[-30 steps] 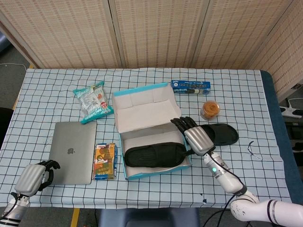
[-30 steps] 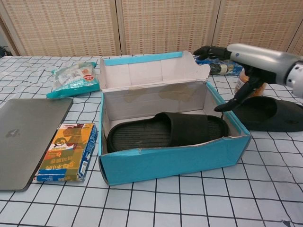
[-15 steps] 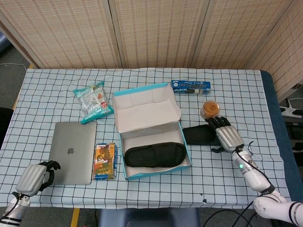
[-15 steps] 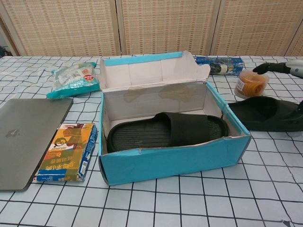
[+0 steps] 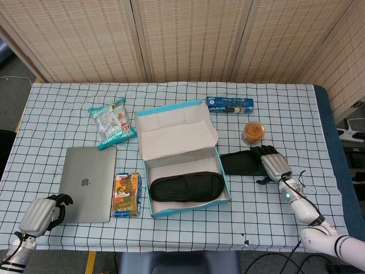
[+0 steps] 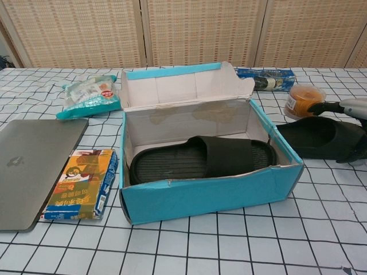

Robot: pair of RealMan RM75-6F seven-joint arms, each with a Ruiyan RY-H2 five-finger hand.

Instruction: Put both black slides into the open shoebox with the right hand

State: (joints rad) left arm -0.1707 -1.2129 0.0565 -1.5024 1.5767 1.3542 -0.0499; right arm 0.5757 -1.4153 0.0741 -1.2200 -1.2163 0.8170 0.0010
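Observation:
The open shoebox, blue outside and white inside, stands mid-table with its lid flap up. One black slide lies flat inside it, also visible in the chest view. The second black slide lies on the checked cloth just right of the box. My right hand hovers over that slide's right end with fingers spread along it and thumb low at the side. The chest view shows this hand at the right edge above the slide. My left hand rests near the front left corner, fingers curled, holding nothing.
An orange jar stands just behind the loose slide, and a blue packet lies further back. A laptop, a snack box and a snack bag lie left of the shoebox. The table's right edge is close to my right hand.
My right hand left the shoebox, where the first slide stays, and swung right to the second slide, then settled lower over its right end. The left hand stayed put.

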